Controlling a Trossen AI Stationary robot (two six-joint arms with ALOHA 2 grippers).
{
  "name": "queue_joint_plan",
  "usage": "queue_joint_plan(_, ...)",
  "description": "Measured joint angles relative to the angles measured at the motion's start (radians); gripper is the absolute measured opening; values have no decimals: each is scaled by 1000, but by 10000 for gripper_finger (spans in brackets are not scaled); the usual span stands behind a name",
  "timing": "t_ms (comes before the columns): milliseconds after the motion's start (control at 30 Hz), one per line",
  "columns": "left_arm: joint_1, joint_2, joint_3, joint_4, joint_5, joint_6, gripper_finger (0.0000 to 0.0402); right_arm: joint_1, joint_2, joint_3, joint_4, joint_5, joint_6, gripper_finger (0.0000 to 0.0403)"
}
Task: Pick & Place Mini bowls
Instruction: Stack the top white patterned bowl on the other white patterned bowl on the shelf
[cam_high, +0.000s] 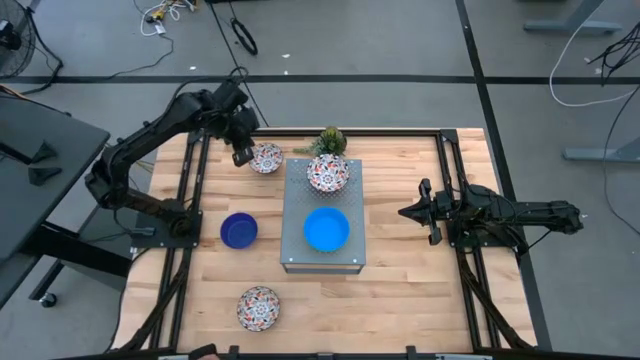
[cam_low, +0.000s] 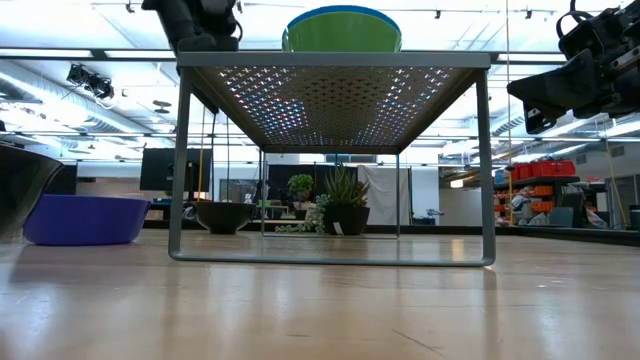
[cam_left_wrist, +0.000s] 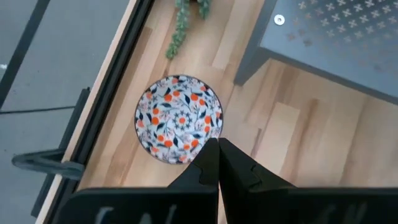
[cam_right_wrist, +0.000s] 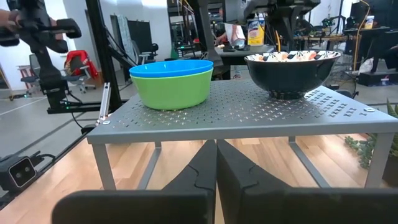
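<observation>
White floral-patterned mini bowl (cam_left_wrist: 179, 119) sits beneath my left gripper (cam_left_wrist: 217, 144), whose fingers are pressed together, empty. My right gripper (cam_right_wrist: 216, 148) waits beside the grey perforated metal box (cam_high: 322, 213), pinched closed too.

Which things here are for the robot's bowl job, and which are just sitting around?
For the job:
floral bowl near the plant
floral bowl on the box
floral bowl at the front
dark blue bowl
light blue bowl nested in the green bowl

Just sitting around:
grey metal box
small plant
</observation>
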Motion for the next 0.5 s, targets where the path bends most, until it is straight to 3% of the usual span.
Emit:
queue_joint_plan(233,2,40,-42,103,0,70,1,0,0,0,0,0,0,11)
queue_joint_plan(500,0,104,-42,100,2,182,2,0,0,0,0,0,0,11)
